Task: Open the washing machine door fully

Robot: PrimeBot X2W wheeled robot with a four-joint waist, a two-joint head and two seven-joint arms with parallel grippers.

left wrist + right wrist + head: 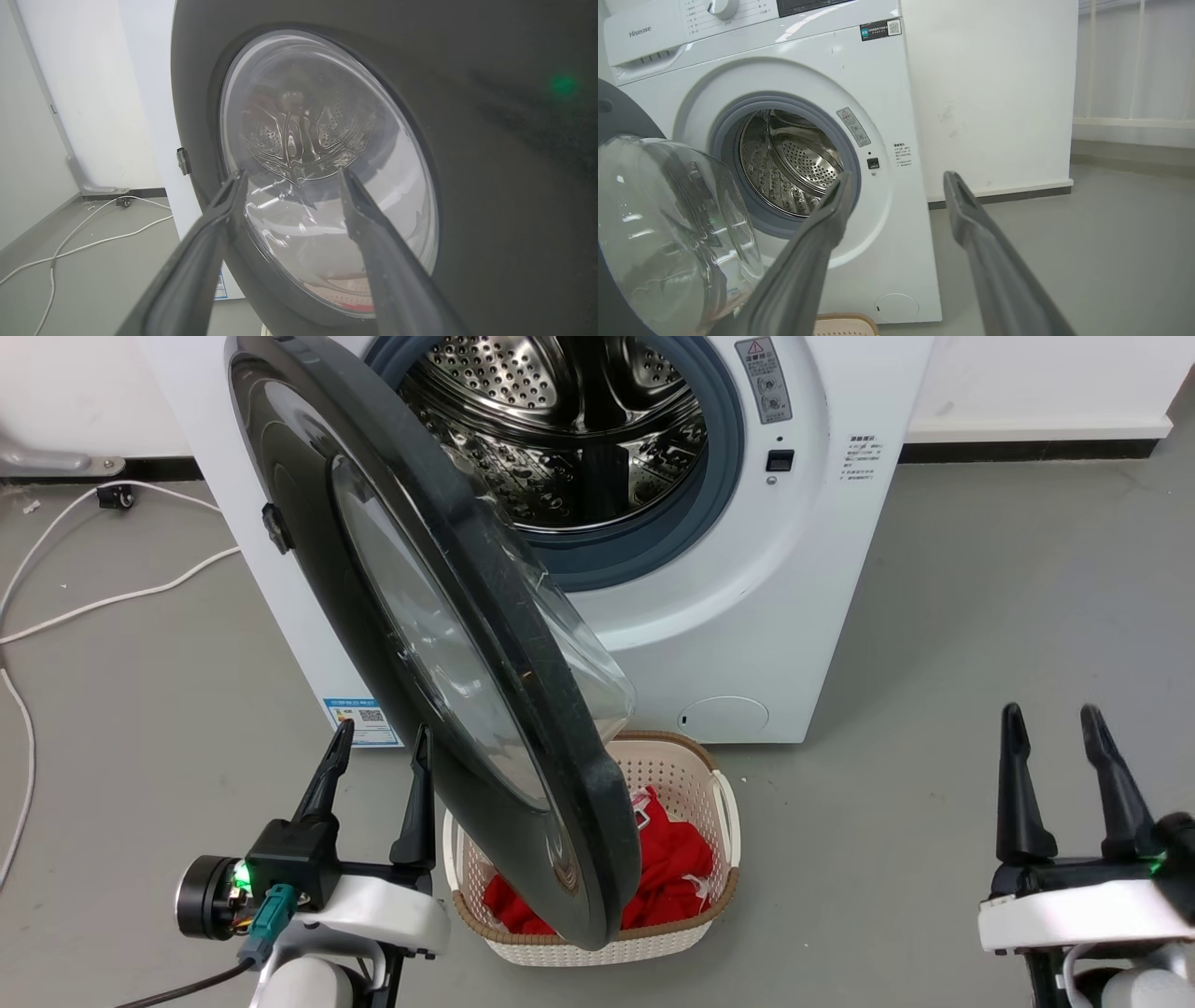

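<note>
The left gripper (383,735) has its 2 fingers (322,789) spread wide, holding nothing. The washing machine door (439,644) stands just ahead of it and to its right, swung partway out, glass bowl (583,663) facing the drum (569,429). The gripper's right finger sits close by the black rim (481,845); contact is hard to judge. The right gripper (1050,714), also wide and empty, is well apart from the door. A basket (726,821) of red cloth (672,868) sits between them.
</note>
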